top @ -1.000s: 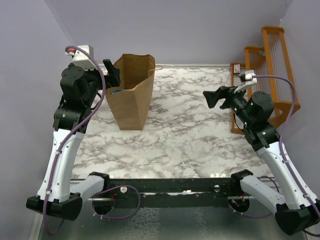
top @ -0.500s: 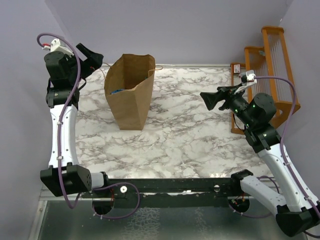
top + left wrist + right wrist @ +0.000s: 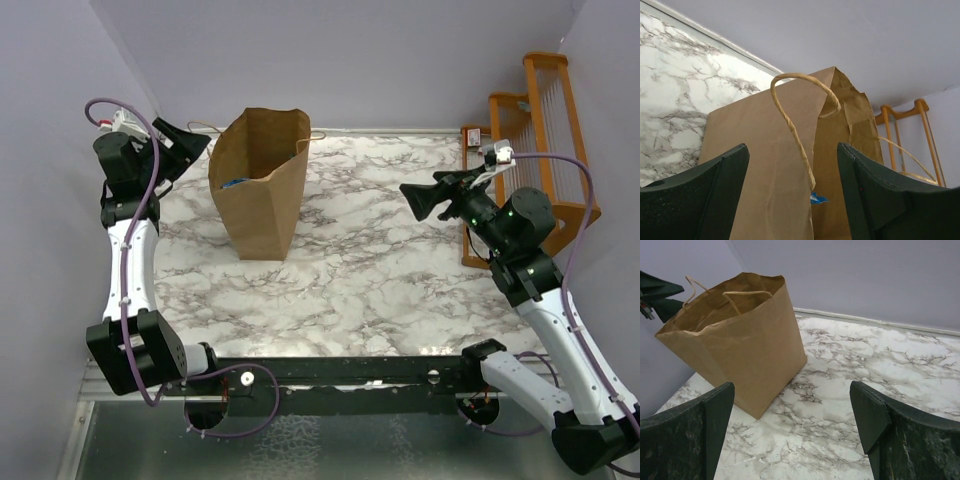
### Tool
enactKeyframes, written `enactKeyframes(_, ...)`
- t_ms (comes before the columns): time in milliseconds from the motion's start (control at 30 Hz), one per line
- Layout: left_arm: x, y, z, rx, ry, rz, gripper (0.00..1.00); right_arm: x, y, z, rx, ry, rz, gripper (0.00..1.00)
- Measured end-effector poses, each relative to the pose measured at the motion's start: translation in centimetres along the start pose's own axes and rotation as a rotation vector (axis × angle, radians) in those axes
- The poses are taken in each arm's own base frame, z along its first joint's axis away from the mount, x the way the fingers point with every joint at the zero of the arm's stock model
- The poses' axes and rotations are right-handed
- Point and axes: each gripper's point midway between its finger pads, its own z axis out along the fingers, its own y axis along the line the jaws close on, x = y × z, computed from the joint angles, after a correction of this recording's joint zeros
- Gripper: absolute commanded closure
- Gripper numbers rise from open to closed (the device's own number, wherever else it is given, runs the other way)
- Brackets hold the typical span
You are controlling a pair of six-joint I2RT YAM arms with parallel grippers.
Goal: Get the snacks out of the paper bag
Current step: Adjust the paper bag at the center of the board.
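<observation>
- Top view: The paper bag [image 3: 262,185] stands upright at the far left of the marble tabletop [image 3: 380,260], its mouth open and a blue snack packet [image 3: 232,183] showing inside. The left gripper [image 3: 190,147] hangs raised just left of the bag's rim, spread wide and empty. The right gripper [image 3: 410,200] hovers well off to the right, also released, with an orange rack [image 3: 530,130] behind it.
- Left wrist view: The bag's brown side fills the gap between the spread fingers [image 3: 705,195]. A twisted handle [image 3: 795,115] arches up, with a sliver of blue packet below it.
- Right wrist view: The bag stands at far left, well beyond the open fingers.
</observation>
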Motion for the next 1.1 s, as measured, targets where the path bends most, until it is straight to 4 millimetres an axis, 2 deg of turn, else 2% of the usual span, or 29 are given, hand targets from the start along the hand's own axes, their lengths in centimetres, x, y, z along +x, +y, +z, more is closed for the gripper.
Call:
enactKeyframes(200,0.1,0.2,0.6,0.019,0.005,-0.006,0.37,0.0,0.1,0.1,-0.005,0.001,0.003,0.01)
enactKeyframes(567,-0.3,1.3,4.0,0.059,0.038,-0.093,0.53,-0.3,0.2,-0.1,-0.007,-0.009,0.0,0.01)
enactKeyframes(667,-0.9,0.7,4.4,0.086,0.032,-0.103,0.61,-0.3,0.2,0.0,-0.008,-0.012,0.0,0.01)
enactKeyframes(733,-1.4,0.1,4.6,0.107,0.025,-0.103,0.63,-0.3,0.2,0.0,-0.008,-0.012,0.0,0.01)
enactKeyframes(1000,-3.5,-2.0,4.8,0.162,-0.005,-0.103,0.93,-0.3,0.2,0.0,-0.008,-0.011,0.0,0.01)
enactKeyframes(1033,-3.7,-2.3,4.8,0.169,-0.007,-0.099,1.0,-0.3,0.2,0.0,-0.008,-0.011,0.0,0.01)
enactKeyframes(1100,-4.2,-3.0,4.6,0.182,-0.012,-0.09,1.0,-0.3,0.2,0.0,-0.008,-0.012,0.0,0.01)
